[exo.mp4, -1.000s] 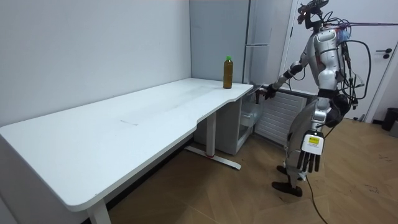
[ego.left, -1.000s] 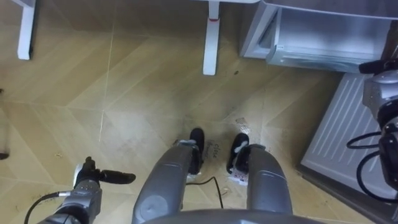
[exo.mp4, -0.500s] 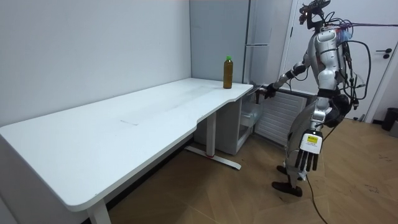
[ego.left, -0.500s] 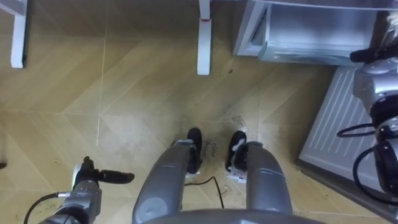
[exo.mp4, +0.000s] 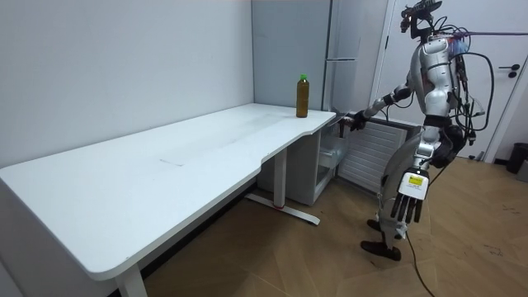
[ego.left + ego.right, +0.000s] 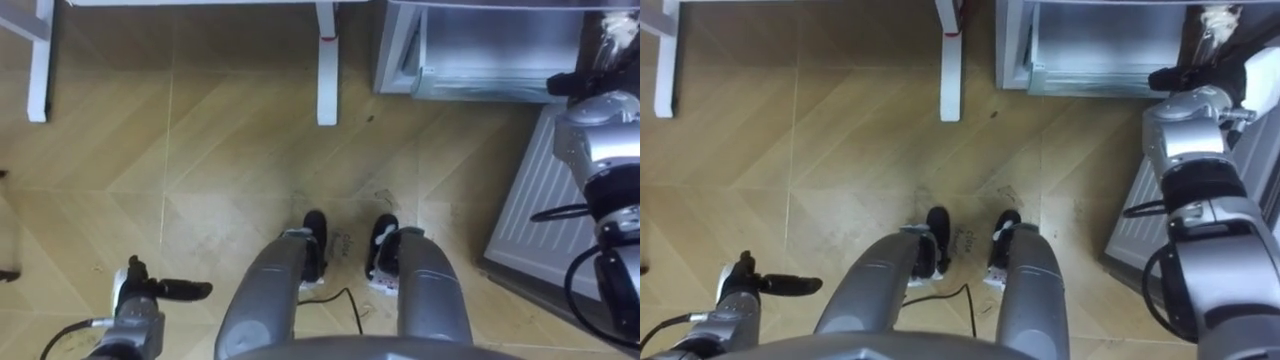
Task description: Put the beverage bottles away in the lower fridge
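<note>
Early in the task, by judgement: lower fridge [image 6: 490,50] open, door [image 6: 545,190] swung out, drink not yet fetched. Counted: one bottle [image 5: 303,96], upright at the desk's [image 5: 165,165] far corner beside the fridge, in neither hand; one desk. Right hand [image 5: 356,122] at the open door's top edge, fingers curled. Left hand [image 5: 406,208] hanging by the thigh, fingers straight, empty. Left: fetching, carrying, placing inside.
</note>
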Tool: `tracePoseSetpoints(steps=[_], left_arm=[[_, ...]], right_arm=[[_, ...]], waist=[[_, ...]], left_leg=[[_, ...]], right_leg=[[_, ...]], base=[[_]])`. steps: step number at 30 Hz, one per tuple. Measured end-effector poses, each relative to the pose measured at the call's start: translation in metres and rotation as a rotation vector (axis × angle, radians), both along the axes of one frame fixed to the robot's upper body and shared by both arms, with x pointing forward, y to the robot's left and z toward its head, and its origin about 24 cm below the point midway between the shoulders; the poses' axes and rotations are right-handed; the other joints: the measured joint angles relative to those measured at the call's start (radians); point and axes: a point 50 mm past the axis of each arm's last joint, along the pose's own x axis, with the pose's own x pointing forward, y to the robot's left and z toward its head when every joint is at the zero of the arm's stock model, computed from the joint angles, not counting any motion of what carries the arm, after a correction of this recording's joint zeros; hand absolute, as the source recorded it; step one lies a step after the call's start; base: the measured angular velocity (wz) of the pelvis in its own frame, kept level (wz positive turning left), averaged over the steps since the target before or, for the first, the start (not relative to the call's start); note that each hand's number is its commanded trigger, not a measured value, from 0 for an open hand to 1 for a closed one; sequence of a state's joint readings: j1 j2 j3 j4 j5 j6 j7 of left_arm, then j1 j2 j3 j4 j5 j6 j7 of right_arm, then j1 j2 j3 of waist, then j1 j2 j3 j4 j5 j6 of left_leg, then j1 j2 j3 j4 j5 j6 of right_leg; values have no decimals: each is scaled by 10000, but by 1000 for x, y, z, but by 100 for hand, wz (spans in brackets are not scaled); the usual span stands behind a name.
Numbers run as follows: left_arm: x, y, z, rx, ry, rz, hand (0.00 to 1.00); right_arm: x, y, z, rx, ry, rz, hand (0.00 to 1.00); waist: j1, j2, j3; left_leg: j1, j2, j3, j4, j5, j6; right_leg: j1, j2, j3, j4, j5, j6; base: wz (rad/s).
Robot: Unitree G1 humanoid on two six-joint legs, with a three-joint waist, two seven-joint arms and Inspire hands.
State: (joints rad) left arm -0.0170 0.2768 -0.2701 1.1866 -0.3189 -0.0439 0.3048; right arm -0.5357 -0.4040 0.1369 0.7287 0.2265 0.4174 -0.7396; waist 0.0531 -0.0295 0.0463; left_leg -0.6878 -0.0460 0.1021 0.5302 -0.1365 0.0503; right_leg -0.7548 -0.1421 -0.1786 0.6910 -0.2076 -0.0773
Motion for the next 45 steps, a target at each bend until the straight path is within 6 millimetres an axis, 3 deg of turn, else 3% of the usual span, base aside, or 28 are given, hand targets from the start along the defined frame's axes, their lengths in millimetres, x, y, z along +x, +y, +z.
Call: tracePoseSetpoints(steps=[2, 3, 4, 19, 25, 37, 45], left_arm=[[-1, 0, 0, 4, 3, 13, 0], [0, 0, 0, 31, -36, 17, 0], [1, 0, 0, 47, -69, 18, 0], [3, -2, 1, 88, -210, -30, 0], [5, -5, 1, -11, -242, -59, 0], [7, -9, -1, -341, 14, -109, 0], [15, -13, 1, -543, -271, -258, 0]], right_arm=[[1, 5, -1, 24, -64, -68, 37], [0, 6, -2, 22, -78, -116, 56], [0, 6, -2, 12, -83, -138, 100], [0, 13, -9, 2462, -612, -855, 100], [2, 18, -11, 4273, -1376, -1181, 100], [9, 23, -9, 9149, -3739, -2014, 100], [8, 8, -14, 11880, -5487, -3632, 100]], waist=[[0, 0, 0], [-2, 0, 0], [-2, 0, 0], [-55, -21, 12], [-104, -10, 7], [187, -6, 5], [410, -2, 9]], left_leg=[[1, 15, -26, 26, -16, -37], [4, 20, -25, 31, -16, -40], [4, 21, -25, 34, -16, -41], [-179, -58, -286, 98, -14, -42], [-348, -62, -445, 243, -26, -34], [-327, -29, -340, 144, -26, -29], [0, -29, -385, -99, -22, -30]], right_leg=[[1, 37, 20, 3, -4, -39], [1, 43, 25, 11, -6, -48], [2, 45, 26, 12, -5, -50], [33, -99, -313, 18, -120, -53], [23, -109, -478, -53, -123, -54], [35, -58, -451, -171, -107, -25], [369, -8, -445, -398, -123, 17]], base=[[-4], [0], [0], [7], [5], [-1], [1]])
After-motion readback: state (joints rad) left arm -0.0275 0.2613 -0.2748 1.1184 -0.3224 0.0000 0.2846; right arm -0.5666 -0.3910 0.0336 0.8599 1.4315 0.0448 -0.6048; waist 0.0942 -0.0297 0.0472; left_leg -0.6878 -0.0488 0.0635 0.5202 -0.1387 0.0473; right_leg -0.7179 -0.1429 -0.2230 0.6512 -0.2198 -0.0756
